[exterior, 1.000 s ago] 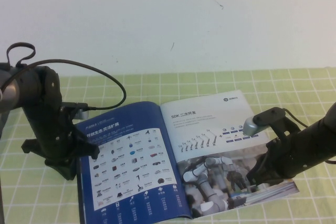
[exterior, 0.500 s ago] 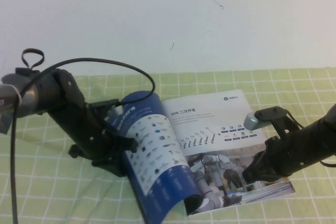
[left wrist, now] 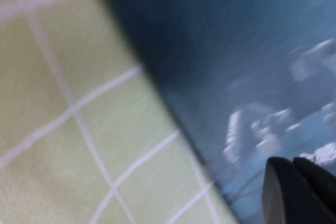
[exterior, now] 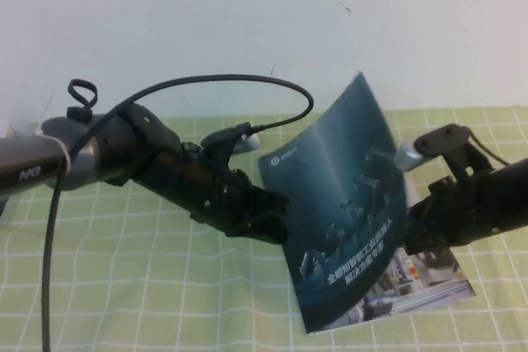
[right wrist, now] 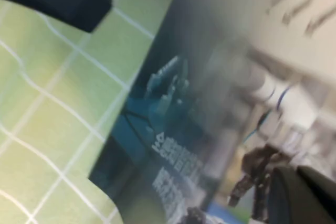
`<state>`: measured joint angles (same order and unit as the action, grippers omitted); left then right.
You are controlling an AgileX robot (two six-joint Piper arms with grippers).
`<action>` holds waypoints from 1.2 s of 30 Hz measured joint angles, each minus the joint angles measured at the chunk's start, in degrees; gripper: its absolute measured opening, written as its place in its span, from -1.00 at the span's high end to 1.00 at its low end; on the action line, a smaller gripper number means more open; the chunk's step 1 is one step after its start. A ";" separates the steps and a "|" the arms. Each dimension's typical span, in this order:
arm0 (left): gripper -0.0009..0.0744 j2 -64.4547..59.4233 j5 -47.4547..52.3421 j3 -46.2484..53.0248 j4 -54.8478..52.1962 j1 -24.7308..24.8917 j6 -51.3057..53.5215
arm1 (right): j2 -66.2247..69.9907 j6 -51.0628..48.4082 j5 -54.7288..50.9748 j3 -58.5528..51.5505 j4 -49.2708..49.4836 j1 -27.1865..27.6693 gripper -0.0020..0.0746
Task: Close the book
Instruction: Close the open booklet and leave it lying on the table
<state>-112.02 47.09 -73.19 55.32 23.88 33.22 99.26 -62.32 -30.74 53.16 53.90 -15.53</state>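
Two black robot arms meet at a book on a desk covered by a green checked cloth, seen from the high camera. The book lies right of centre. Its dark blue cover stands nearly upright, leaning right over the open right-hand page, which lies flat on the cloth. The left gripper reaches in from the left to the cover's left edge; whether it is open or closed cannot be told. The right gripper sits at the book's right side, partly hidden behind the cover, and its state cannot be told either. From the left wrist, the blurred blue cover rises over the cloth. From the right wrist, the cover's white lettering and a printed page show beside the cloth.
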 joint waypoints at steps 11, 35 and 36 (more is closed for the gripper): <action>0.99 19.33 -5.55 0.12 -25.62 0.25 -13.28 | -24.79 16.09 -3.58 -0.13 -25.73 -0.12 0.95; 0.99 88.25 -23.37 40.42 -72.11 0.25 -40.34 | -74.40 48.62 -9.20 -26.63 -56.38 -0.21 0.95; 0.99 90.57 -26.09 43.94 -72.11 0.25 -40.21 | -76.23 49.31 -8.76 -28.42 -56.38 -0.21 0.95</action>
<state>-21.44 21.00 -29.25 -16.79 24.13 -6.99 23.04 -13.01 -39.49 24.74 -2.48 -15.74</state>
